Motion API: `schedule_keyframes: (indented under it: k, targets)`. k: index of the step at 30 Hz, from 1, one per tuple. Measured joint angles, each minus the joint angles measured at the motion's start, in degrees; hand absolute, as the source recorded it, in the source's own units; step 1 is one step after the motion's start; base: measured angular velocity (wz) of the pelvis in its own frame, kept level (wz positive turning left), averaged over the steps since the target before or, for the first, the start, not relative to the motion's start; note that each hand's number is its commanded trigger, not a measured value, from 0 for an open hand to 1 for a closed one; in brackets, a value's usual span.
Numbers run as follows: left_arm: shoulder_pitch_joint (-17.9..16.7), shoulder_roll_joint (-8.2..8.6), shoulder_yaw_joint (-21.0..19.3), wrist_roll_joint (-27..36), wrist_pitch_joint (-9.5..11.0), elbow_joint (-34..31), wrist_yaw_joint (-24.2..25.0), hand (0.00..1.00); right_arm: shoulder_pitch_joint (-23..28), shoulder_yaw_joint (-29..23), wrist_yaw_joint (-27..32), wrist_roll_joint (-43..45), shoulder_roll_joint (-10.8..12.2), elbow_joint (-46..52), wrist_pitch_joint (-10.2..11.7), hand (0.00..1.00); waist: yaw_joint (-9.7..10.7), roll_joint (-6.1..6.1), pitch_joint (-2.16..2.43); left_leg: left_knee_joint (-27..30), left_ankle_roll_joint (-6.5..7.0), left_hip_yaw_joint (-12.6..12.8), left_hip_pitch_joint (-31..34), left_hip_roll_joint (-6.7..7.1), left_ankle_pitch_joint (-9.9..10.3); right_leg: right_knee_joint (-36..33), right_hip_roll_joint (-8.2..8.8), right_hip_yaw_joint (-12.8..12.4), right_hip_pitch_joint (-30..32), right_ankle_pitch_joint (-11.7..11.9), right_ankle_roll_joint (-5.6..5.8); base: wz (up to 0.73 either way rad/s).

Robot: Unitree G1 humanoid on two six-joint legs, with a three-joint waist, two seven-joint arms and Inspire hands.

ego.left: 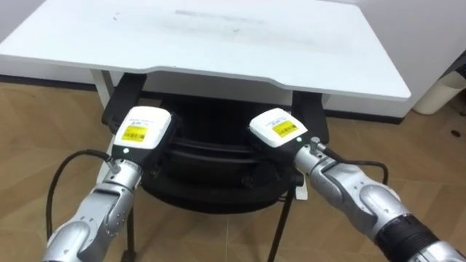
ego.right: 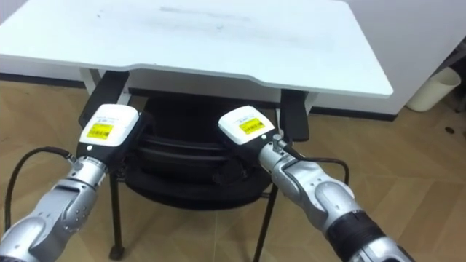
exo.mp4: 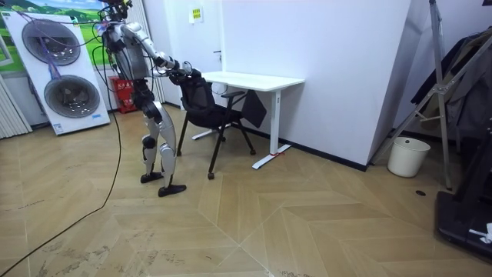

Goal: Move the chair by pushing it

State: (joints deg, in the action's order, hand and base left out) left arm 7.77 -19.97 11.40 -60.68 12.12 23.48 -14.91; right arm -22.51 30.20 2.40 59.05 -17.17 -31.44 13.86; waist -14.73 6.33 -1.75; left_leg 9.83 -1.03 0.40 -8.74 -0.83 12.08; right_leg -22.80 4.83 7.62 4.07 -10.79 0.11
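Note:
A black chair [ego.left: 211,191] stands partly under a white desk [ego.left: 218,44], its seat below the desk's front edge and its armrests beside the desk's legs. My left hand [ego.left: 144,129] rests on the left end of the backrest's top. My right hand [ego.left: 277,128] rests on the right end. Both hands show their backs, each with a yellow sticker. In the room view I stand upright behind the chair [exo.mp4: 204,104], arms stretched forward to its backrest, facing the desk [exo.mp4: 254,79].
Stacked washing machines [exo.mp4: 65,77] stand behind me by the wall. A white bin [exo.mp4: 405,156] sits on the floor beyond the desk's far end, with a rack of dark clothes [exo.mp4: 461,85] past it. Open wooden floor lies around the chair.

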Motion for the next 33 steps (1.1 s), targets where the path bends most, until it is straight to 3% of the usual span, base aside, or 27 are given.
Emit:
schedule_keyframes:
  k: [2,6,12,17,21,27,29,31,33]
  targets:
    - [-0.05,0.10,-0.48,-0.01,0.87,0.06,0.34,1.00,0.01,0.01,0.01,0.00,0.09,0.14,0.10,1.00,-1.24,-0.19,-0.09,0.87,0.31,1.22,0.32,0.02,0.89,0.09,-0.17,-0.94,-0.23,0.17,0.27,-0.25]
    - [-0.18,-0.13,-1.00,-0.01,1.32,-0.31,0.51,1.00,0.01,-0.03,0.15,-0.01,0.04,0.60,0.38,1.00,-1.23,-0.92,-0.03,1.54,0.42,1.72,0.73,-0.63,1.02,3.08,-1.20,-1.38,-1.26,2.05,0.52,-0.09]
    - [-0.92,0.17,-1.14,-0.01,0.69,-0.30,-0.87,1.00,-0.05,-0.10,-0.11,0.72,-0.04,1.29,0.49,1.00,0.91,-1.88,0.14,1.65,0.50,0.90,1.35,-0.88,1.00,5.67,-1.78,-1.34,-2.26,3.34,0.86,0.07]
    - [-1.02,0.57,-0.98,0.45,0.59,0.78,-1.05,1.00,-0.05,-0.09,-1.14,1.25,-0.02,1.49,0.58,1.00,1.89,-3.43,0.45,1.51,0.39,0.21,0.86,-1.90,1.01,8.61,-2.70,-0.33,-4.44,4.33,0.63,0.08]
    - [-1.12,0.59,-0.94,0.44,0.70,0.89,-1.12,1.00,0.00,-0.06,-1.40,1.53,0.02,1.45,0.59,1.00,2.51,-3.34,0.53,1.61,-0.02,-0.64,0.46,-2.43,1.24,9.00,-3.04,0.63,-5.49,3.90,0.25,0.14]
    - [-1.09,0.44,-0.98,0.42,0.81,0.98,-1.13,1.00,0.22,-0.14,-1.16,1.65,-0.11,1.67,0.60,1.00,5.52,-2.80,0.75,3.57,-0.73,-2.35,2.07,-3.12,1.66,8.16,-2.62,5.10,-6.33,2.09,-0.48,0.35]
    - [-0.97,0.21,-0.39,0.42,0.95,1.21,-1.14,1.00,0.75,-0.15,-0.98,1.65,-0.29,1.64,0.82,1.00,7.56,-2.15,0.74,3.91,-1.02,-1.46,2.03,-3.49,1.53,8.18,-1.81,7.69,-7.91,1.09,-0.50,0.62]
    - [-1.01,0.22,0.19,0.42,0.88,1.37,-1.09,1.00,1.40,-0.27,-0.49,1.65,-0.50,1.43,1.29,1.00,8.04,-1.88,0.88,3.92,-1.16,0.79,1.16,-3.90,1.45,8.29,-1.80,8.39,-8.86,0.54,-0.52,0.33]
    - [-1.17,0.23,0.28,0.42,0.93,1.37,-1.04,1.00,1.69,-0.47,-0.33,1.66,-0.63,1.43,1.59,1.00,8.02,-1.92,0.88,3.84,-1.19,1.38,0.97,-4.40,1.45,8.32,-1.84,8.54,-9.25,0.19,-0.59,0.10]
